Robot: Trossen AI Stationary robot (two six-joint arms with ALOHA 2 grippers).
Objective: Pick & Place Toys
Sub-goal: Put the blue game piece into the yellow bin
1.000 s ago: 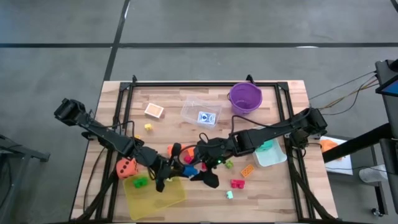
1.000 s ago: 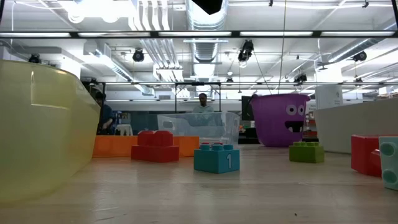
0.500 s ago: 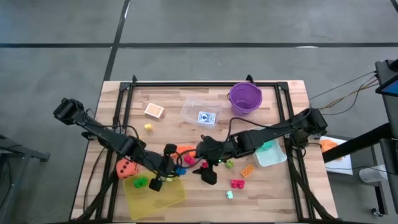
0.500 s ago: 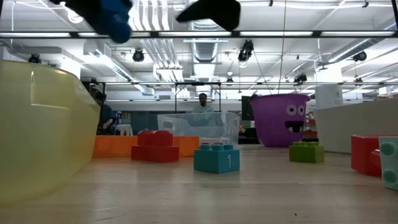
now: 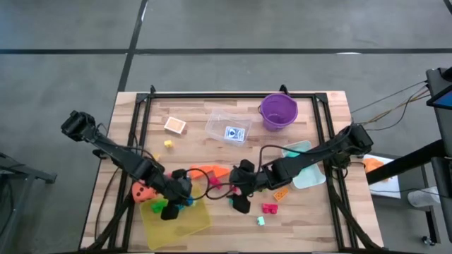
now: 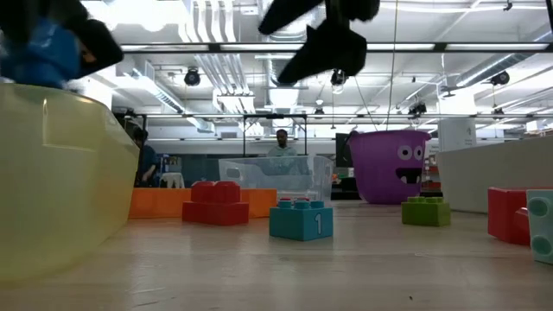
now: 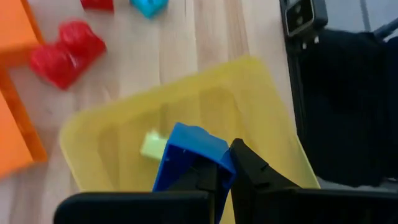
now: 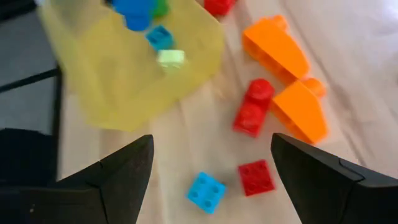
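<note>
The left gripper (image 7: 214,171) hangs over the yellow tray (image 5: 194,220) at the near left of the table, its fingers closed on a blue brick (image 7: 189,152) held above the tray (a pale green brick (image 7: 152,145) lies inside it). The right gripper (image 8: 211,158) is near the middle of the table, jaws wide apart and holding nothing, above a red brick (image 8: 252,107), two orange wedges (image 8: 277,46) and a small light-blue brick (image 8: 205,191). An orange die (image 5: 143,190) sits just beyond the tray's far left corner, and a purple bucket (image 5: 278,110) stands at the far side
</note>
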